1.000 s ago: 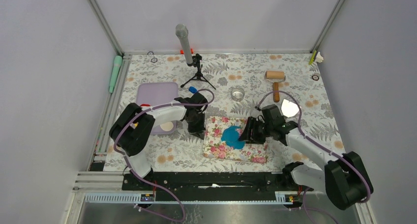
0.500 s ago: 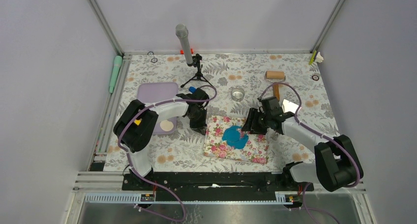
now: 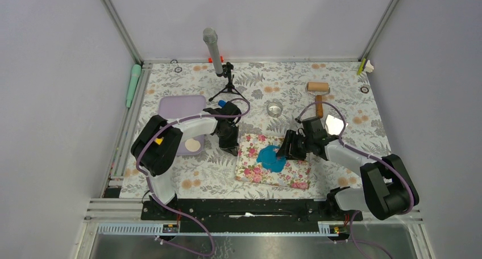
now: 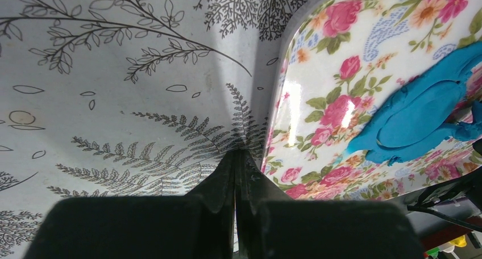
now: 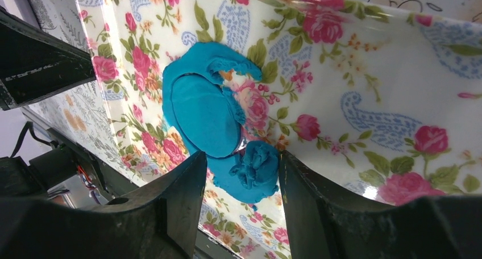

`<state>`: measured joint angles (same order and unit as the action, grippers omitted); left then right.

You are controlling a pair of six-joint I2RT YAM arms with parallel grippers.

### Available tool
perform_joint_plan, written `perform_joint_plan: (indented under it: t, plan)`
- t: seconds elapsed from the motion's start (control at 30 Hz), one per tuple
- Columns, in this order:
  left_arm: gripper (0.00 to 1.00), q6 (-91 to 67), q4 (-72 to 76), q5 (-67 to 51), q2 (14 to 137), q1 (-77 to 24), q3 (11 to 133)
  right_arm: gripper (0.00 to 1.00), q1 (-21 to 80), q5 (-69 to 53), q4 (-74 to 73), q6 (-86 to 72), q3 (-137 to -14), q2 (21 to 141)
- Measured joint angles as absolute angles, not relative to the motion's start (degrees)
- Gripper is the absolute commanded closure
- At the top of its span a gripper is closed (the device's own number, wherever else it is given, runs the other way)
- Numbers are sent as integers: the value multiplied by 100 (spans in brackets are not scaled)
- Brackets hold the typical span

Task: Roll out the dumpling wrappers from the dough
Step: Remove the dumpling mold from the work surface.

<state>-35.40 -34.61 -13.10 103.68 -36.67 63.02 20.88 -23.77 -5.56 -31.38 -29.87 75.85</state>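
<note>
A bright blue modelling-clay dough sheet (image 3: 269, 158), flattened and ragged-edged, lies around the middle of a pink floral mat (image 3: 256, 174). The mat sits midway along the fern-printed worktop (image 3: 199, 179), toward its near edge. From above, the right gripper (image 3: 282, 151) covers the sheet's right side, and in the left wrist view the blue clay runs out of frame. Close up, a smooth oval area (image 5: 204, 114) shows on the sheet; whether it is a separate cut wrapper cannot be told. The right gripper's black fingers (image 5: 176, 196) stand about half spread, low over the mat, straddling a crumpled blue lump (image 5: 256, 163) at the sheet's edge. The lump lies close against one finger, contact unclear, and is not pinched. The left gripper (image 4: 236, 157) is pressed fully together, holding nothing, its tips low at the worktop just beside the mat's left edge.
</note>
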Motion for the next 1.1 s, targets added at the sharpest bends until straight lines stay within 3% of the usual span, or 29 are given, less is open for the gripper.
perform_joint_plan:
  t: [0.43,1.1]
  plan:
    - [100,-3697,-3479,-1337,10401,-3636,6318,47,2128,-2954,-742,-2965,-2978,7614]
    - [100,-3806,-3485,-1382,10453,-3616,6372,52,3094,-3249,-814,-2974,-3050,7719]
